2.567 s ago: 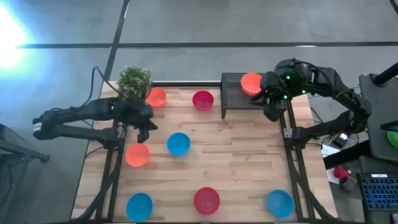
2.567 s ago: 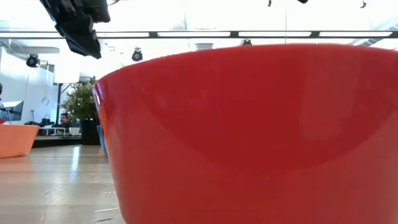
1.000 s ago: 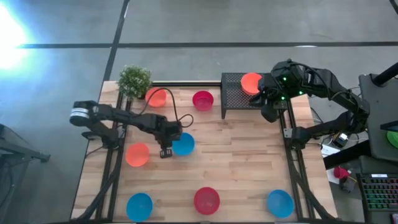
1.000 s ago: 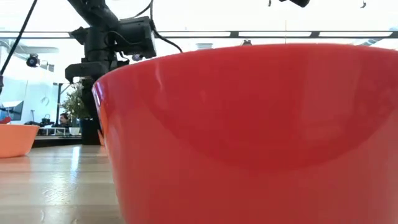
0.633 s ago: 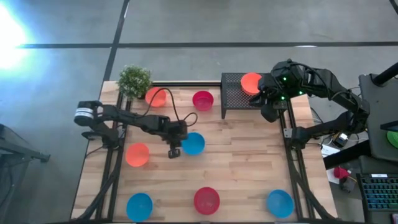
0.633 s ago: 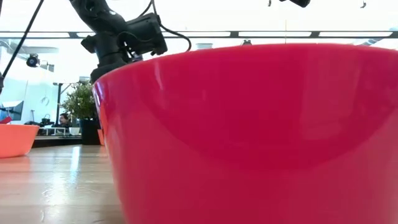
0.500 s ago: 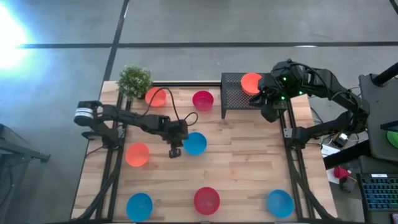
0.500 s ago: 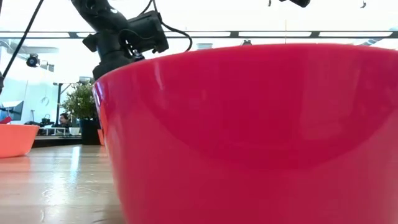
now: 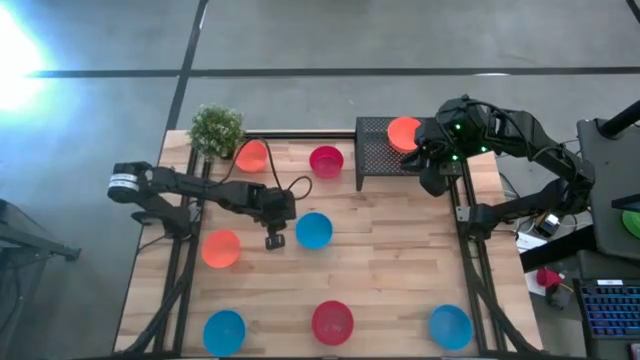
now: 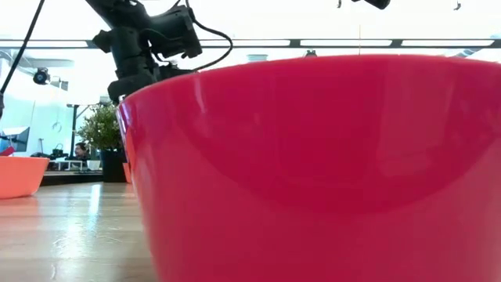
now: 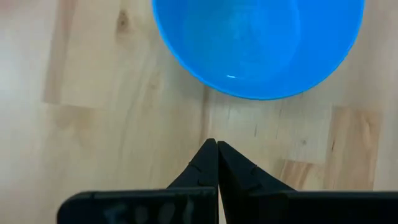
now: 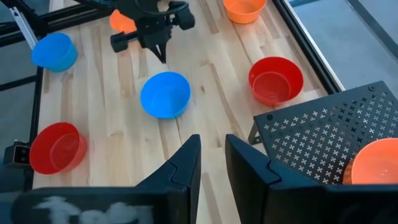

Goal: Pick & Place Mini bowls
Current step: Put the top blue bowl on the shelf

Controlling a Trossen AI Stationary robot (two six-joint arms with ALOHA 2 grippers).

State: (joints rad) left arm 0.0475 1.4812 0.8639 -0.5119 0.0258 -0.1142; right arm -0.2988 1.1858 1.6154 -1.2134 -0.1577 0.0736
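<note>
A blue bowl (image 9: 314,230) sits near the middle of the wooden table (image 9: 390,260), and the left wrist view shows the left gripper (image 11: 217,149) pinched shut, empty, just short of its rim. From overhead, an orange bowl (image 9: 404,132) rests on the black perforated stand (image 9: 378,152), with the right gripper (image 12: 212,146) slightly parted and empty beside it. The low view is mostly filled by a red bowl (image 10: 329,172); no writing is readable.

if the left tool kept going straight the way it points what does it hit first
Most likely the wooden table: the shut left tool aims down at bare wood just short of the blue bowl. Depth is unclear, so it might graze that bowl's near rim.
</note>
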